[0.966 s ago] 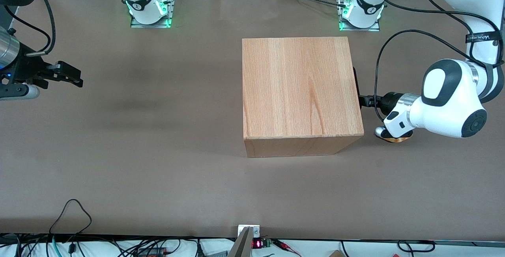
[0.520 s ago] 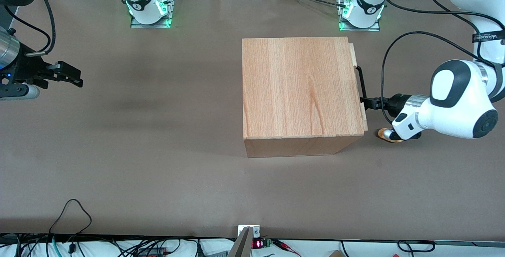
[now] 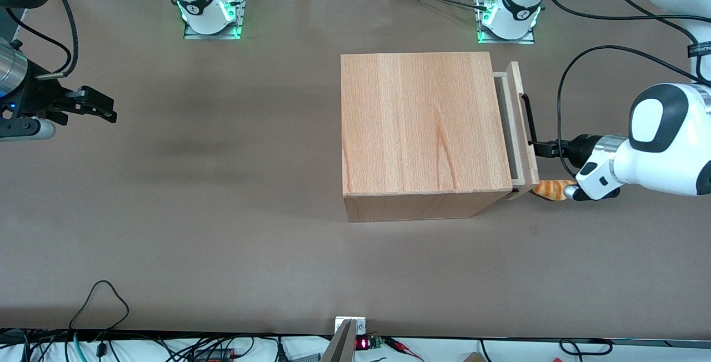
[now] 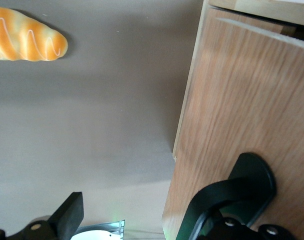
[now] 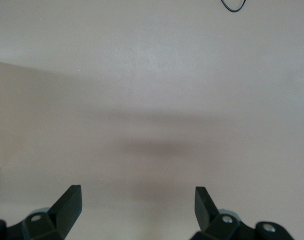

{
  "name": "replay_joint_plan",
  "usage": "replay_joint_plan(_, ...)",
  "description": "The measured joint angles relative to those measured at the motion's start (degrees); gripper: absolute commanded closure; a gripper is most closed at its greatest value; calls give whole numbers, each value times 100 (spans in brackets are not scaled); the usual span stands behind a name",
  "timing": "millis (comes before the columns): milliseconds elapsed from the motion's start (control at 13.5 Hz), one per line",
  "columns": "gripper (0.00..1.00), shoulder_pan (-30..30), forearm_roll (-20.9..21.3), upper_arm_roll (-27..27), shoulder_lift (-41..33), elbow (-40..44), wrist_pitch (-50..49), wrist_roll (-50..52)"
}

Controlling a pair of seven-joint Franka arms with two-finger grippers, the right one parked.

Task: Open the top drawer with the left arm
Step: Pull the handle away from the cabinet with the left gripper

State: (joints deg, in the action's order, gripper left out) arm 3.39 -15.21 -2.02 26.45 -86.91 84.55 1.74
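The top drawer (image 3: 524, 129) stands pulled a little way out of the wooden casing (image 3: 422, 123), with a strip of its paler inside showing. Its front panel (image 4: 242, 100) carries the black bar handle (image 3: 529, 119). My left arm (image 3: 661, 151) reaches in, gripper pointing steeply down, from the working arm's end of the table. Its gripper (image 3: 541, 149) is at the handle's near end. In the left wrist view the gripper (image 4: 136, 217) is open; one black finger (image 4: 67, 214) stands free over the table. The other finger is hidden by the handle's foot (image 4: 242, 190), which sits right against it.
An orange bread roll with white stripes (image 3: 550, 189) lies on the table under my wrist, in front of the drawer's near corner, also seen as the roll (image 4: 24, 35) in the wrist view. Two arm bases (image 3: 508, 12) stand at the table's back edge.
The drawer has slid out of the casing toward the working arm's end, from flush to showing a strip of its inside. My gripper and arm drew back with the handle, uncovering the bread roll.
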Motion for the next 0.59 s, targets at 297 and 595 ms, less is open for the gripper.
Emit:
replay_joint_plan(297,0,170,6,1,16,3,-55,-68)
replay_joint_plan(595,0,428,42,4,18,5,-119,-111)
